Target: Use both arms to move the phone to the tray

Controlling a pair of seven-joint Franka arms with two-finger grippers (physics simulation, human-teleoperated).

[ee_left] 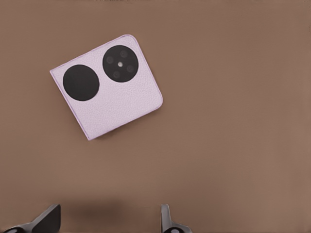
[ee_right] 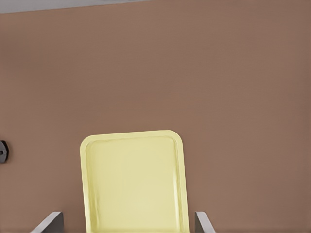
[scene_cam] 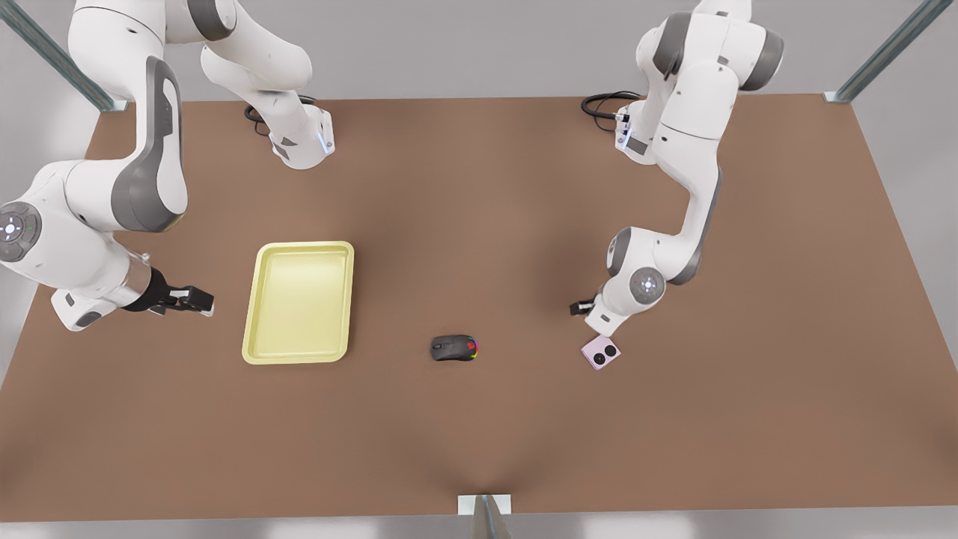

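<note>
The pale pink phone (scene_cam: 602, 352) lies flat on the brown table at the front view's right, its two black camera circles up. My left gripper (scene_cam: 603, 323) hangs just above and behind it, pointing down. In the left wrist view the phone (ee_left: 107, 86) lies ahead of the left gripper (ee_left: 108, 221), whose fingers stand wide apart and hold nothing. The pale yellow tray (scene_cam: 299, 302) sits empty at the front view's left. My right gripper (scene_cam: 196, 300) hovers high above the table by the tray, open, and it faces the tray (ee_right: 133, 182) between its fingertips (ee_right: 51, 221).
A black computer mouse (scene_cam: 453, 348) with coloured lights lies on the table between tray and phone; its edge shows in the right wrist view as the mouse (ee_right: 3, 151). Black cables (scene_cam: 605, 102) coil by the arm base at the back. A metal post (scene_cam: 485, 513) stands at the table's front edge.
</note>
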